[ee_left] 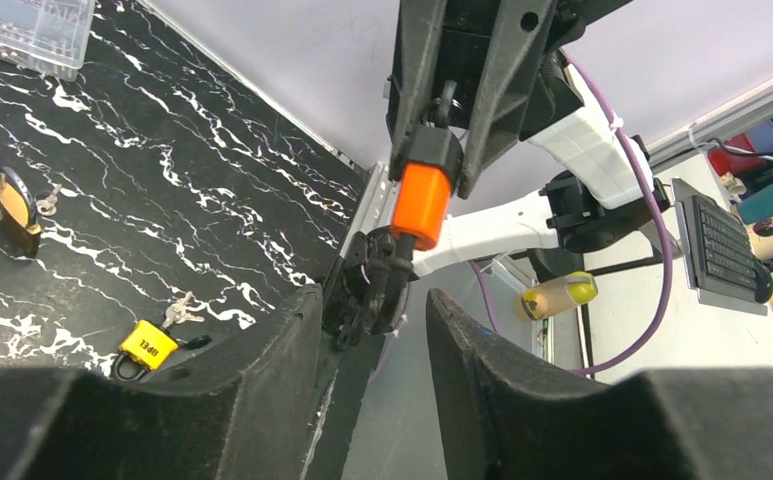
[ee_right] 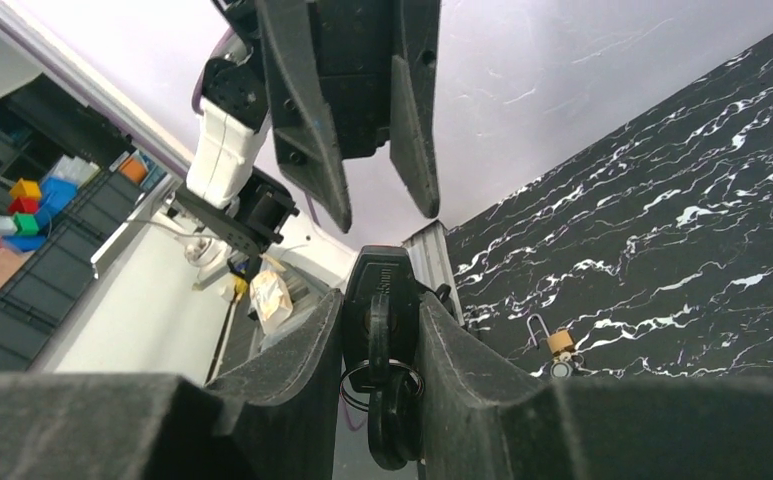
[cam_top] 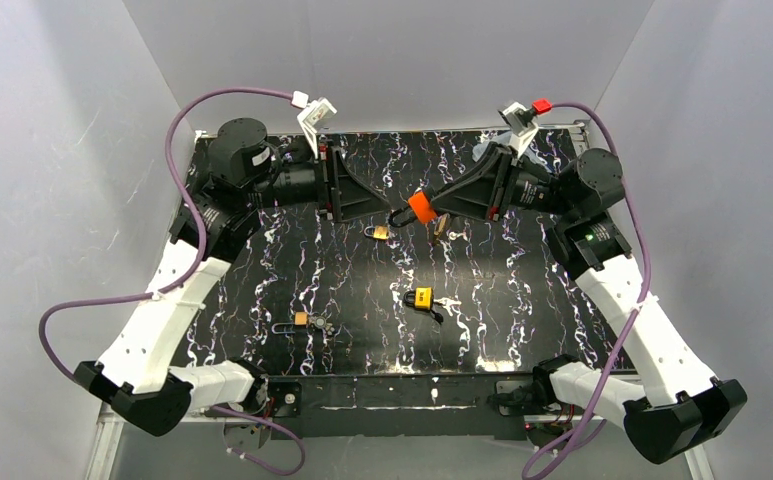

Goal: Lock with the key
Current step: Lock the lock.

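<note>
The right tool (ee_right: 382,296) is clamped on the dark end of the orange padlock (ee_left: 422,205) and holds it in the air above the far part of the worktop (cam_top: 522,300), with the black shackle pointing at the left tool (ee_left: 372,300). The left tool stands open just off the shackle end, aligned with it, with nothing between its fingers. A ring with a spare key (ee_right: 387,420) hangs from the clamped end, so the working key probably sits in that end, though the keyway itself is hidden. Whether the shackle is pressed home cannot be told from these views. The step in hand looks like the two-handed locking move, and it depends on keeping both tools on one axis. The right tool should hold firm without rolling. The left tool should come straight in, close squarely on the black shackle rather than on an edge, and turn only about the key's line so nothing binds or slips. The hanging key could swing into the fingers, so slow motion is wise. The yellow padlock (cam_top: 422,297) and brass padlock (cam_top: 377,232) lie below on the worktop, well apart from this work.
</note>
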